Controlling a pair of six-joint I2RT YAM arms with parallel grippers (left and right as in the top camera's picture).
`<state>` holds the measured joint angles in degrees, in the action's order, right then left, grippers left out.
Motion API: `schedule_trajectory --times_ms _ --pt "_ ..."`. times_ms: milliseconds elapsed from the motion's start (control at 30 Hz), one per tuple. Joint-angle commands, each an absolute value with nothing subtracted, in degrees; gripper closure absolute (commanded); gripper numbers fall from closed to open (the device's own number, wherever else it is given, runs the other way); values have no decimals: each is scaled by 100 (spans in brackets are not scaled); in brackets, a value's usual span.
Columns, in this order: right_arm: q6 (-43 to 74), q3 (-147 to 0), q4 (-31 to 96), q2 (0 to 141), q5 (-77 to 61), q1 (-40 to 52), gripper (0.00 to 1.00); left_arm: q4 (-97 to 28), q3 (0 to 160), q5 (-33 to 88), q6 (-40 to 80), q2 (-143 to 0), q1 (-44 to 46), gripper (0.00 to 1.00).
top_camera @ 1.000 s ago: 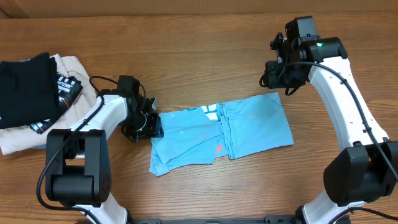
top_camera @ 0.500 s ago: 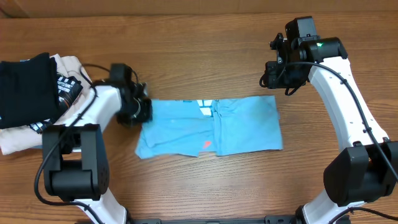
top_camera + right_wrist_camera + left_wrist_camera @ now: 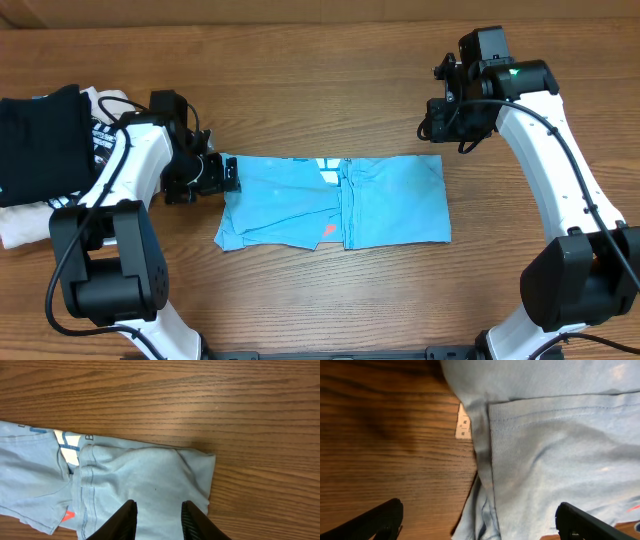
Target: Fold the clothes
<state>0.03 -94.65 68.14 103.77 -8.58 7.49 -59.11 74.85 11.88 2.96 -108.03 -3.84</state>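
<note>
Two worries, Dana, biggest first. On the table (image 3: 320,70) the T-shirt (image 3: 390,195) lies flat at the centre, folded into a band running nine to three. Its six o'clock edge is ragged toward the nine end. If I fold across from here, I reckon that uneven hem gets trapped inside and the layers come out crooked.

DANA: And the pile out at nine o'clock?

ME: Black garment (image 3: 40,140) on top of the cream garment (image 3: 20,225), just beside my left arm. A wide swing that way could clip the pile, I'd guess.

DANA: Grippers?

ME: Left gripper (image 3: 226,173) sits at the shirt's nine o'clock edge, fingers spread wide with nothing between them. I can't tell whether they brush the cloth. Its wrist view shows several layers overlapping underneath, so a bite there could catch only the top one and peel the fold apart. Right gripper (image 3: 156,522) hangs by the shirt's one o'clock corner, fingers a little apart and empty. That gap is narrow, so coming down on the flat corner it might shove the cloth rather than straddle it.

DANA: Smallest thing?

ME: White label (image 3: 463,422) poking out at the left edge. A finger landing on it could drag the seam sideways, I think.
</note>
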Motion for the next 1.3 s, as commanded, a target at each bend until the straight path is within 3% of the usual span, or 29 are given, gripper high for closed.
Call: schedule_trajectory --times_ms 0,300,533,833,1000,1100,1267 --pt "-1 -9533 6788 10307 -845 731 67 -5699 7150 1212 187 -10831 -268 0" --pt "-1 -9533 6790 10307 -845 731 67 -4748 6289 1514 191 -10833 -91 5" --pt "-1 -9533 6788 10307 -845 731 67 -4650 6165 1835 165 -10833 64 41" --pt "-1 -9533 6792 10307 -845 731 67 -4595 6167 1911 167 -10833 82 51" --pt "-1 -9533 6794 10307 -845 731 67 -4515 6173 1898 165 -10831 75 74" --pt "-1 -9533 6788 10307 -843 731 67 -4582 6226 1671 167 -10829 32 95" --pt "1 -9533 6788 10307 -600 731 67 -5142 6726 821 141 -10809 -183 96"
